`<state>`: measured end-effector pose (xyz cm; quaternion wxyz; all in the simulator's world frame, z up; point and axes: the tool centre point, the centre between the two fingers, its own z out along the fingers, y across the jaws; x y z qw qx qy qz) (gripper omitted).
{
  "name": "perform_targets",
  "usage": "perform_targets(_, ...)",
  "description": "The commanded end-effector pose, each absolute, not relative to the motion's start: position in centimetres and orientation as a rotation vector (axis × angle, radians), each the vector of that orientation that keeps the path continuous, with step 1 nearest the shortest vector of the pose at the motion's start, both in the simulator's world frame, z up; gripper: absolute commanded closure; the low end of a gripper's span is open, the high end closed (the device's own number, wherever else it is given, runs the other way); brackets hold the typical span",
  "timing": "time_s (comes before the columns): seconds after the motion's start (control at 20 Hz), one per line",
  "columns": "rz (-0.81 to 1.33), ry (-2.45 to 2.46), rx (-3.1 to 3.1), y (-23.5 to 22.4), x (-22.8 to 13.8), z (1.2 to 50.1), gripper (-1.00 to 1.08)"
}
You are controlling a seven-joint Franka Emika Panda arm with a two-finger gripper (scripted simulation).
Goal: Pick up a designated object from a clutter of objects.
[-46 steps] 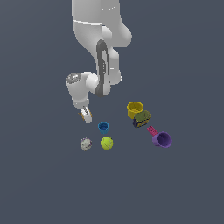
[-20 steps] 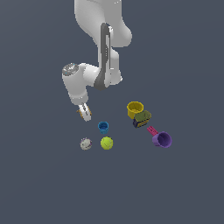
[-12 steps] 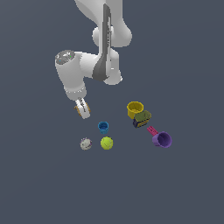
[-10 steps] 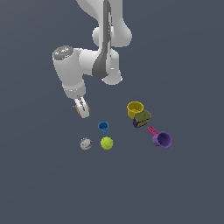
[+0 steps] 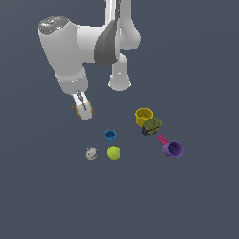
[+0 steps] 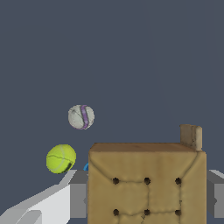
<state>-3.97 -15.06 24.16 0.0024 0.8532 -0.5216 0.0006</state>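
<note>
End effector (image 5: 83, 108) clamps tan block (image 6: 146, 183), lifted higher, clutter unmoved.

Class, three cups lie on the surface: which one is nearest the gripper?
The blue cup, the smallest. It sits closer to the gripper than the yellow cup or purple cup.

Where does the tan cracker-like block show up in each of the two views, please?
Exterior view: the tan block sits in the end effector, lifted off the surface, toward the exterior view's left of the blue cup.
Wrist view: the block fills the foreground.
Shared landmark: the grey ball beside the yellow-green ball.
</note>
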Motion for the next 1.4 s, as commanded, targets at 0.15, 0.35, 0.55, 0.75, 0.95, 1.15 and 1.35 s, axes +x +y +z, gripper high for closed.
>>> perform_targets(0.15,0.001,-1.636,2.678,-14.5,-1.5,29.2,1.08)
perform_targets(0.35,0.001,-1.635,2.680,-14.1,0.2,32.4,1.08)
perform_targets(0.55,0.000,-1.635,2.681,-13.8,1.6,35.0,1.08)
perform_targets(0.75,0.000,-1.634,2.682,-13.6,2.6,36.9,1.08)
perform_targets(0.95,0.000,-1.634,2.682,-13.5,3.3,38.1,1.08)
perform_targets(1.15,0.000,-1.634,2.683,-13.4,3.8,38.8,1.08)
perform_targets(1.35,0.000,-1.634,2.683,-13.4,3.9,39.1,1.08)
